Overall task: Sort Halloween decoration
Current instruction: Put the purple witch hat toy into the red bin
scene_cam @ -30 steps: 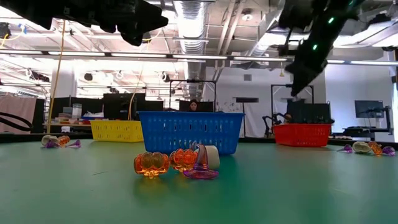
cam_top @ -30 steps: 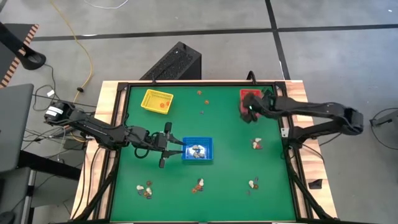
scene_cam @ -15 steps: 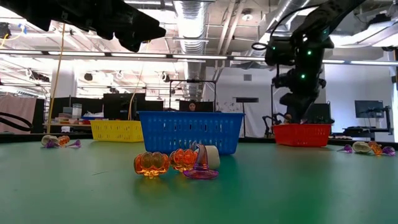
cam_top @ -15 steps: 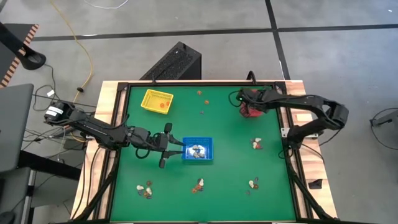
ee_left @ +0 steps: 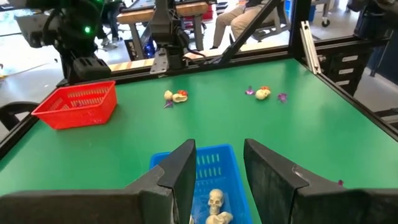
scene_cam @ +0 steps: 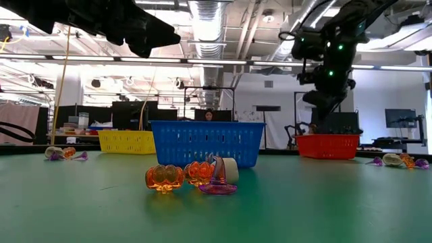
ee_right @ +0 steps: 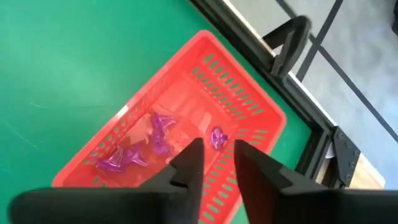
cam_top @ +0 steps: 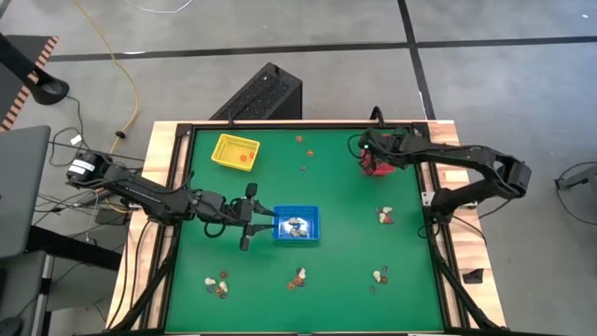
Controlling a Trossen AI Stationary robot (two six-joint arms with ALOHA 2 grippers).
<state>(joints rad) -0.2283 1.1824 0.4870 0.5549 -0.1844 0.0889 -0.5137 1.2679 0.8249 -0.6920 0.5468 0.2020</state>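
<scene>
I am judging the sort partly done: trinkets (cam_top: 300,276) are still lying in small clusters along the table's (cam_top: 345,224) near edge, with another cluster right of middle and a few specks at the far edge. My left gripper (ee_left: 217,171) is hovering, fingers apart and empty, high above the edge of the blue tray (cam_top: 297,226) holding whitish skulls. Farthest, my right gripper (ee_right: 216,163) is hanging narrowly parted over the red tray (ee_right: 205,124) of purple pieces. The yellow tray (cam_top: 234,152) is holding something orange.
</scene>
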